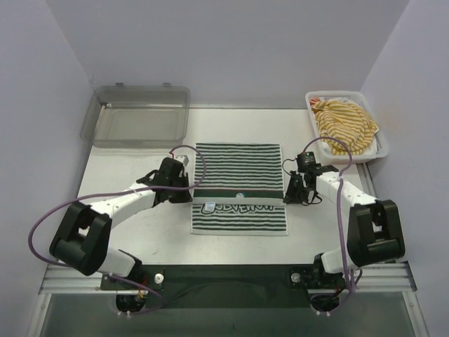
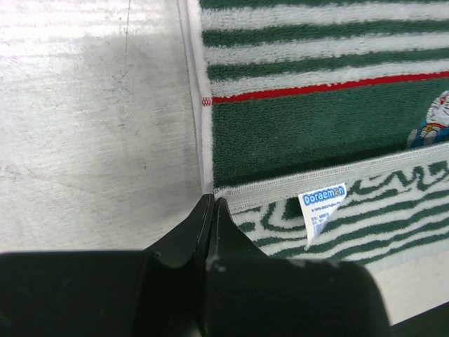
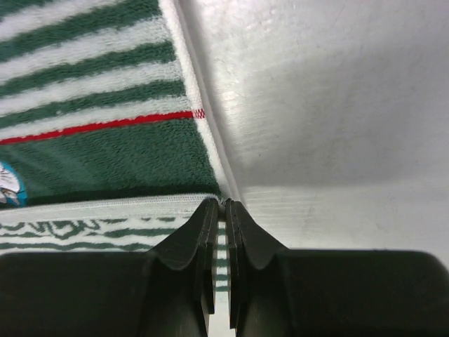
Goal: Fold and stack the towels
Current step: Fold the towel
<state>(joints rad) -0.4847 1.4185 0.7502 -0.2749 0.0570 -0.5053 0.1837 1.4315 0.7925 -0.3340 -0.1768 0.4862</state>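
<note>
Green-and-white striped towel [image 1: 238,163] lies flat in the middle of the counter [image 1: 133,175]. Its far edge is turned over toward the near one, so the patterned underside and a small label face up. My left pincer [image 2: 212,202] is closed tight at the left corner of that turned hem, and my right pincer [image 3: 223,205] is closed at the right corner. Each looks to be pinching the thin cloth there. Holding both corners level should keep the fold line straight across the towel. A yellow striped towel [image 1: 344,125] sits bunched in the white basket [image 1: 379,151] at far right, not yet folded. A clear tray [image 1: 137,116] stands at far left, probably for the finished stack.
</note>
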